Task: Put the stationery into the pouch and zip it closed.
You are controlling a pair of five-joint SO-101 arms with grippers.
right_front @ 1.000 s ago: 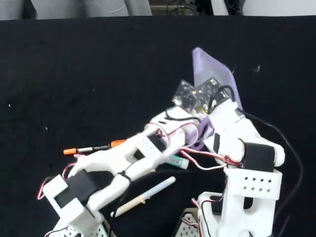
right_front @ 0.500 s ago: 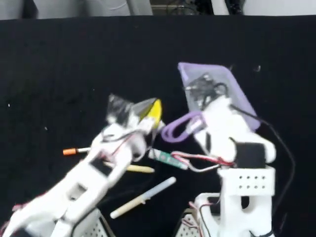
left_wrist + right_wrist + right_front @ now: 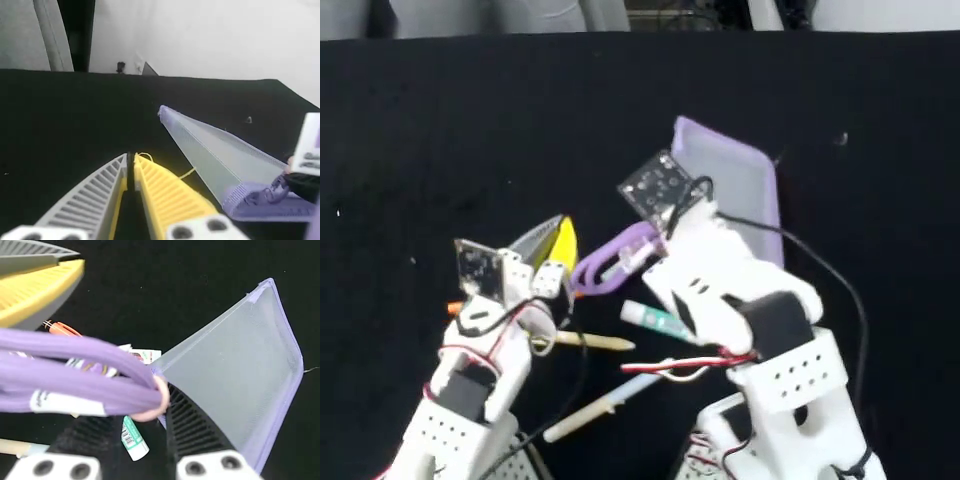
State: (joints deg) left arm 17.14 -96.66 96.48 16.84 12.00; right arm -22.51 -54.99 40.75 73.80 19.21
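**Right arm holds the pouch up by a corner while the stationery lies on the bench**

Two white robot arms stand over a black cloth-covered bench (image 3: 420,150). The right pincer (image 3: 145,407) grips a translucent lilac mesh pouch (image 3: 730,185) at the corner where its thick purple carrying strap (image 3: 610,265) is attached. Its black fingers are not fully together. The pouch corner and a small pale ring (image 3: 156,407) sit between them, and the strap loops out to one side. From that grip the pouch slants down, with its far end on the bench. This hold is probably meant to steady the pouch so the other arm can feed things into it. Whether the zip is open cannot be told.

The left pincer (image 3: 131,160), one finger grey and one yellow, is clenched. Its tips are pressed together with nothing between them. It hangs above the bench just beside the strap loop and points towards the pouch.

All the visible stationery lies outside the pouch, on the bench between and in front of the two arms:

- an orange pen (image 3: 62,329) near the left pincer
- a short cream pencil-like stick (image 3: 590,342)
- a green-and-white tube (image 3: 655,320) close under the right arm
- a long white pen (image 3: 610,398), nearest the arm bases

At least these four pieces are not yet packed. The empty left pincer looks like the one that would pick them up.
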